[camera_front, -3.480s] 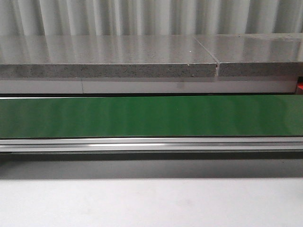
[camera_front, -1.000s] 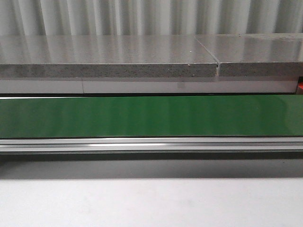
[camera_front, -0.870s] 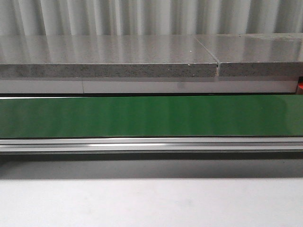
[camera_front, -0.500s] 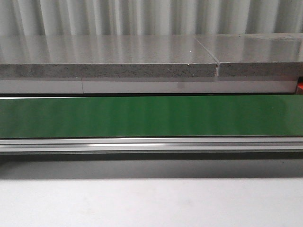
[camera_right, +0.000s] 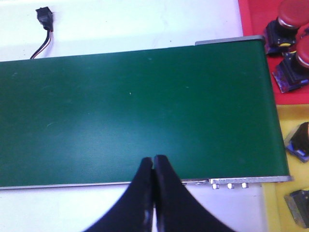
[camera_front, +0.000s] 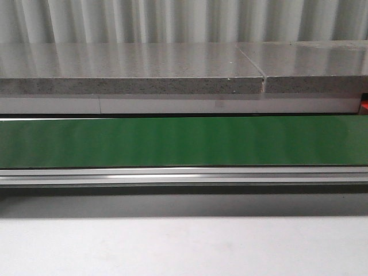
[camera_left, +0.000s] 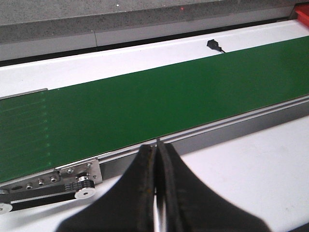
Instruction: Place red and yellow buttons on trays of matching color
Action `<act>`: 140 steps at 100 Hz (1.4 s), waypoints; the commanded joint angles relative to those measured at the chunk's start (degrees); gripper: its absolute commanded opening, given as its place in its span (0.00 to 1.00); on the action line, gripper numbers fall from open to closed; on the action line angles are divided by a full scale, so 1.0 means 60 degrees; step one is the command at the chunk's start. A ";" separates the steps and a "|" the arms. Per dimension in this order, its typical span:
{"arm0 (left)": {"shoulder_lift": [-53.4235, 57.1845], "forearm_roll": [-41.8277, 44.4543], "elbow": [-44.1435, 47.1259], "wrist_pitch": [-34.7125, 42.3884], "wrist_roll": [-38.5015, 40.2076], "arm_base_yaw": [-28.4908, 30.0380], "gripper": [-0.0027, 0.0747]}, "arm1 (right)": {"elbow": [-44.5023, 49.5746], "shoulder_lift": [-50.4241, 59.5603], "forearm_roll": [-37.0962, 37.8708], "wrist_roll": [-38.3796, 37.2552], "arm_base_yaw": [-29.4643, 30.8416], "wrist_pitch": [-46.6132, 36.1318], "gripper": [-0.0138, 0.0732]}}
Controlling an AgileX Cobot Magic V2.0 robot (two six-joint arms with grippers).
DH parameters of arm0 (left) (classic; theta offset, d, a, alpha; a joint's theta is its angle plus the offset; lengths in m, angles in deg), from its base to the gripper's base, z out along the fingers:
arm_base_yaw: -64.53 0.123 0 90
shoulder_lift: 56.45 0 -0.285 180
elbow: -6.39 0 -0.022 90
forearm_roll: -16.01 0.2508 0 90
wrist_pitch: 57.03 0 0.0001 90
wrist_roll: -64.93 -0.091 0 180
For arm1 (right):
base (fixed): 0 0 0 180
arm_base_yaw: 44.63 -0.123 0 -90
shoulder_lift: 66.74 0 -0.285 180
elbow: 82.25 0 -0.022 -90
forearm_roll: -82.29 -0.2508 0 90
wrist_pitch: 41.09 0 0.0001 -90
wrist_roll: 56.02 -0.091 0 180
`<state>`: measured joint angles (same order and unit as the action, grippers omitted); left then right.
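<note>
Nothing to grasp on the belt (camera_front: 184, 141): bare green in the front view and in both wrist views.

Left gripper (camera_left: 157, 150): jaws pressed together, empty, hanging over the white tabletop (camera_left: 251, 164) just beside the belt's near rail, well apart from any button.

Right gripper (camera_right: 153, 162): jaws likewise closed and empty, poised over the belt's near edge, close to the belt's end.

Beyond that end, red tray (camera_right: 251, 19) carrying two red buttons (camera_right: 285, 21), and beside it yellow tray (camera_right: 279, 121) holding two dark button bodies (camera_right: 298, 140), caps cut off by the frame, so colour impossible to tell.

Judging from this: waiting for the next button to ride in on the belt. Trays lying off the belt's end on the right gripper's side, so likely a job for the right arm, the nearer one; jaws needing to part first. No long axis worth minding on a round-capped button; approach from straight above probably enough.
</note>
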<state>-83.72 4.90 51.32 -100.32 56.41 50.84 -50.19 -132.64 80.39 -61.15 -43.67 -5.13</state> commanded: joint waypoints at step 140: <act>-0.0054 -0.0205 -0.0235 0.0621 0.0032 -0.0083 0.01 | 0.3740 0.7156 0.0116 0.1324 -0.0466 -0.2595 0.08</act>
<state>-83.72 4.90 51.32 -100.32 56.41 50.84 -26.45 -89.33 81.19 -53.84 -46.48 -15.65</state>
